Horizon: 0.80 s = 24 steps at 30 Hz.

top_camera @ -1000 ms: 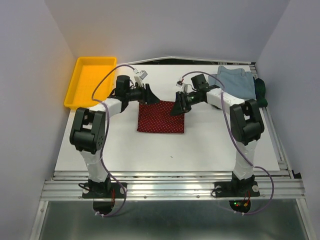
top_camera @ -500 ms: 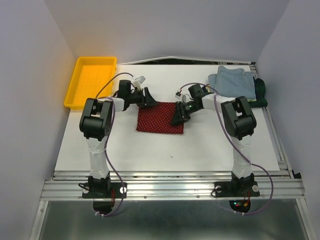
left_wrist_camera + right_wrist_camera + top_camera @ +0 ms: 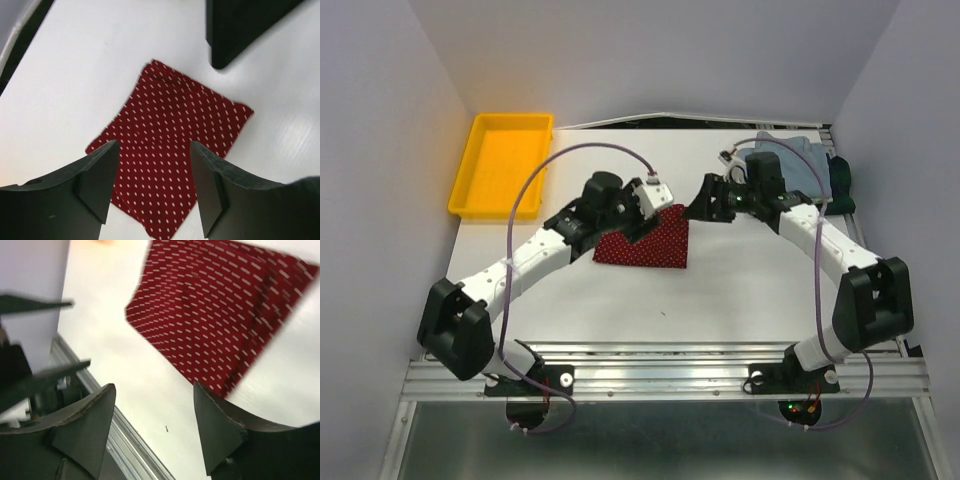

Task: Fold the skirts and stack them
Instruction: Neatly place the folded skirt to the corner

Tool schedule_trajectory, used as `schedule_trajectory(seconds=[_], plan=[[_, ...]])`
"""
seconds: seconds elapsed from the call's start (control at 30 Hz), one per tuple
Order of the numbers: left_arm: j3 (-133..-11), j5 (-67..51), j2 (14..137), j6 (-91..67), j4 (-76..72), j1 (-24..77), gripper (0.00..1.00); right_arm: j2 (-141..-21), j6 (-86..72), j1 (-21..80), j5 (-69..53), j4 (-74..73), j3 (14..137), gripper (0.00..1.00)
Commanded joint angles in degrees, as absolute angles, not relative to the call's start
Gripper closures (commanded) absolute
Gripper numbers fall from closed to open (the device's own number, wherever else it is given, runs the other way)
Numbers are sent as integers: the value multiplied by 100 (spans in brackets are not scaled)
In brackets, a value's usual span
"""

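The dark red skirt with white dots (image 3: 655,243) lies folded flat in a rough square at the table's middle; it also shows in the left wrist view (image 3: 175,150) and the right wrist view (image 3: 220,310). My left gripper (image 3: 640,225) (image 3: 154,147) hovers open and empty over the middle of its far part. My right gripper (image 3: 702,207) (image 3: 154,387) is open and empty, above the table just right of the skirt's far right corner. A folded light blue skirt (image 3: 798,165) and a dark green one (image 3: 843,187) lie at the far right. No yellow-green skirt shows.
A yellow plastic tray (image 3: 472,178) stands at the far left corner. The right arm reaches across in front of the blue skirt. The metal rail (image 3: 660,365) runs along the table's near edge. The right gripper's finger (image 3: 240,30) shows at the top of the left wrist view.
Both grippers have left the red skirt's far corners and risen. The left arm has swung out over the cloth. The right arm has stretched out toward the right. The skirt lies still.
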<state>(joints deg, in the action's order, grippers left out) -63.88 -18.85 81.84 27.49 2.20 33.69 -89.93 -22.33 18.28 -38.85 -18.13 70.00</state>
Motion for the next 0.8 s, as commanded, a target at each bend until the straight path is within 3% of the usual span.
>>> schedule_trajectory(seconds=[0.0, 0.23, 0.57, 0.67, 0.77], plan=[[-5608, -432, 8069, 4306, 940, 3954, 29, -8614, -3382, 1363, -3059, -1267, 5583, 30], [-5256, 220, 8577, 4728, 712, 5027, 28, -8095, -4438, 1239, -2382, -519, 4263, 24], [-5344, 325, 9754, 4904, 97, 5229, 34, -8744, -5001, 1239, -3120, 721, 3744, 23], [-5423, 352, 10063, 4896, 44, 5229, 46, -8956, -5019, 1239, -3199, 878, 3753, 23], [-5598, 255, 10213, 4808, -105, 5186, 64, -9131, -5045, 1239, -3261, 1115, 3700, 23]])
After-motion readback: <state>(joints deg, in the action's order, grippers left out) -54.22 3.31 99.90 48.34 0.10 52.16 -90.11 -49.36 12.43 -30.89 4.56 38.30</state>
